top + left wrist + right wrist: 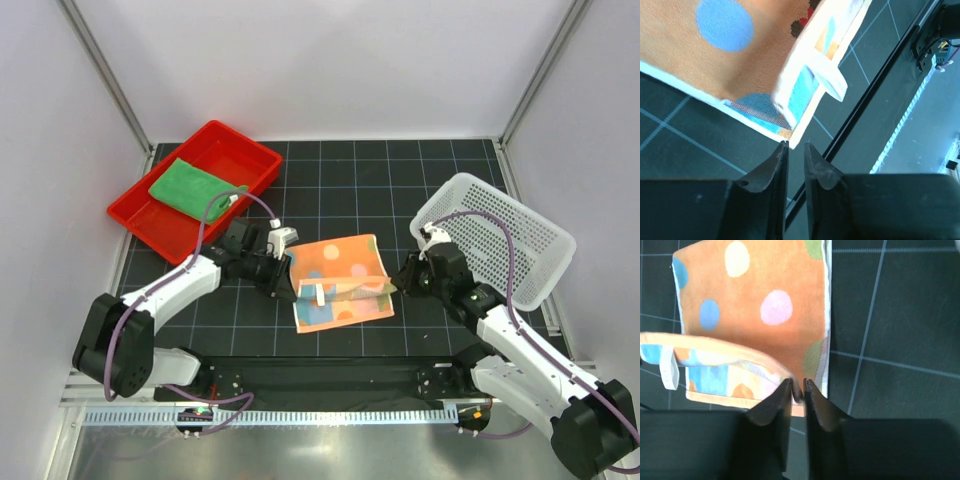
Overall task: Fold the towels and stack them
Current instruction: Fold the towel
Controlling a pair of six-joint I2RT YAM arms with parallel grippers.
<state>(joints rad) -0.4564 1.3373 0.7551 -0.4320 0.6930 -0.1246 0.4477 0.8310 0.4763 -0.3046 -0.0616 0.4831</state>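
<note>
The dark surface (420, 180) carries a tipped white basket (520, 240) on the right and a red tray (140, 215) on the left. The polka-dot towel (345, 262) lies at the centre, its fold half done. The green towel (185, 185) looks folded and sits in the tray. The right gripper (797, 385) has its jaws pinching the lifted edge. The left gripper (795, 145) has its jaws nearly closed at the other corner, but I cannot tell whether they grip it. Stacking remains, and nothing seems to block the fold.

Red tray (236, 160) far-L, white basket (505, 240) R.
</note>
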